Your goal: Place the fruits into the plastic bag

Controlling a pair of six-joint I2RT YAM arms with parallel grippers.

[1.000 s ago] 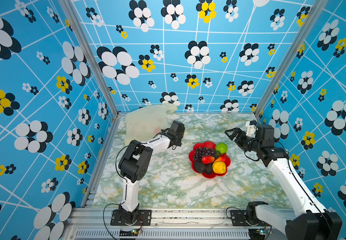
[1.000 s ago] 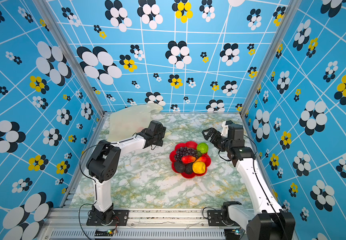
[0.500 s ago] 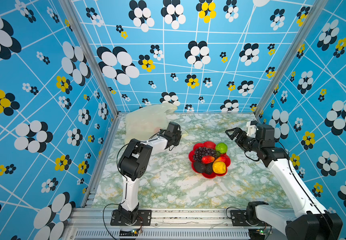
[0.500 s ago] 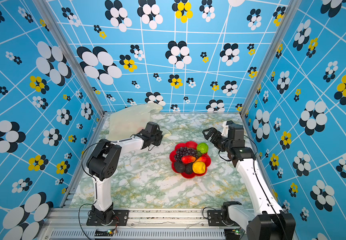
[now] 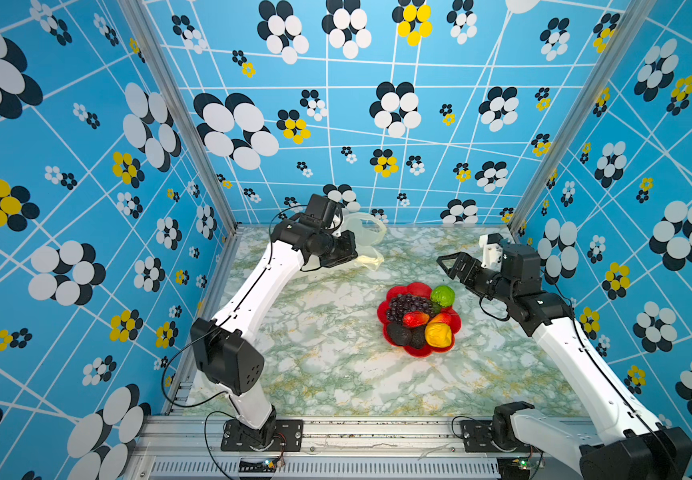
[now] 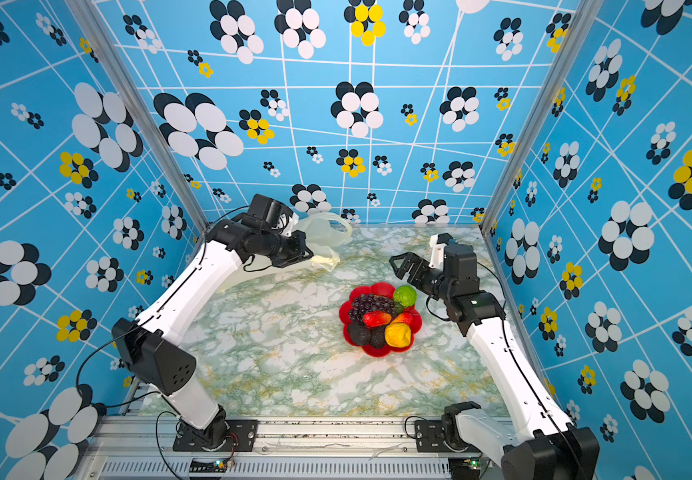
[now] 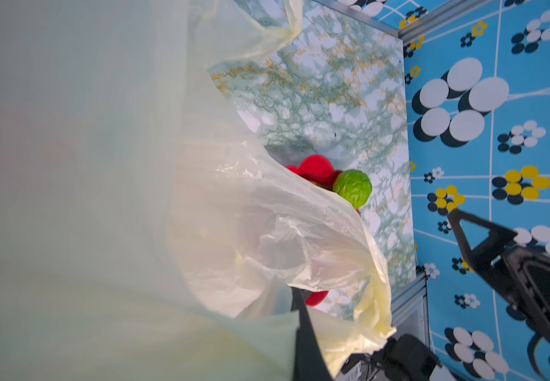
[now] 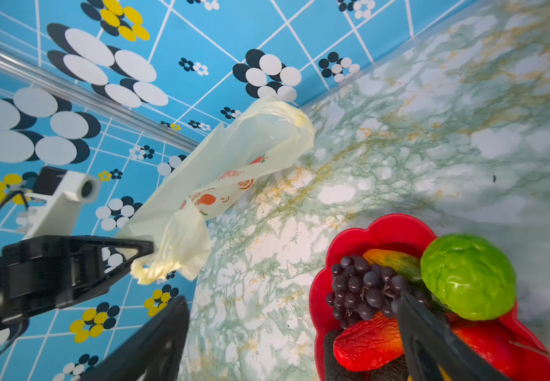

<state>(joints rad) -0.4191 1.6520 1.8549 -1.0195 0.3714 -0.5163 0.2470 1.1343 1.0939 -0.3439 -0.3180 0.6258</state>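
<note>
The left gripper [image 5: 347, 252] is pressed together on a bunched edge of the plastic bag [image 5: 368, 232], at the back left of the desk [image 5: 336, 365]. In the right wrist view the cream film gathers at that gripper's fingertips [image 8: 141, 252] and stretches away from them toward the back wall, its orange fruit prints showing along one fold. The left wrist view is mostly filled by the bag's translucent film, close in front of the lens. The fruits [image 5: 419, 320] all lie on the red flower-shaped plate [image 5: 414, 287] on the right half of the desk, well apart from the bag: a dark grape bunch [image 5: 406, 305], a green round one [image 5: 442, 296], then red, yellow and black pieces. The right gripper [image 5: 454, 266] hangs just behind the plate, above the desk, with its jaws spread wide and nothing between them, touching no fruit.
</note>
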